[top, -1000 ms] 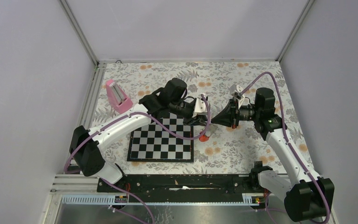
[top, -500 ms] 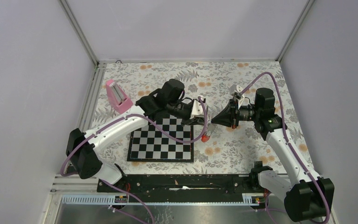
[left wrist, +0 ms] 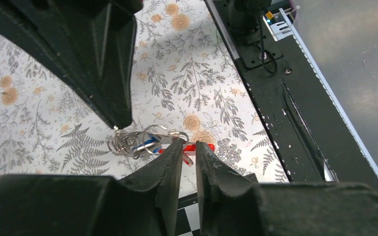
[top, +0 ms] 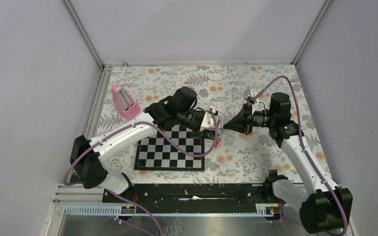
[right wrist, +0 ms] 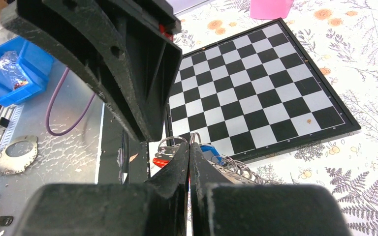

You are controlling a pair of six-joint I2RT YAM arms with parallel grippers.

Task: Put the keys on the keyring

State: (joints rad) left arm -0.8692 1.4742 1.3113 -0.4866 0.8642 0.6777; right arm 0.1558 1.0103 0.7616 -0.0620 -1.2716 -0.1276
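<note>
Right gripper [right wrist: 189, 147] clamped on keyring [left wrist: 128, 142], blue key [right wrist: 209, 149] beside its tips, left gripper [left wrist: 190, 143] narrow, grip unclear, red key [right wrist: 159, 162] at its tips

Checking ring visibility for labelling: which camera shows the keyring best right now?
Left wrist: the keyring hangs in the open, its metal loops sharp and unobstructed. Right wrist shows one loop and some chain, the rest hidden by the right tool. Top external gives only a red speck, too small to tell apart.
</note>
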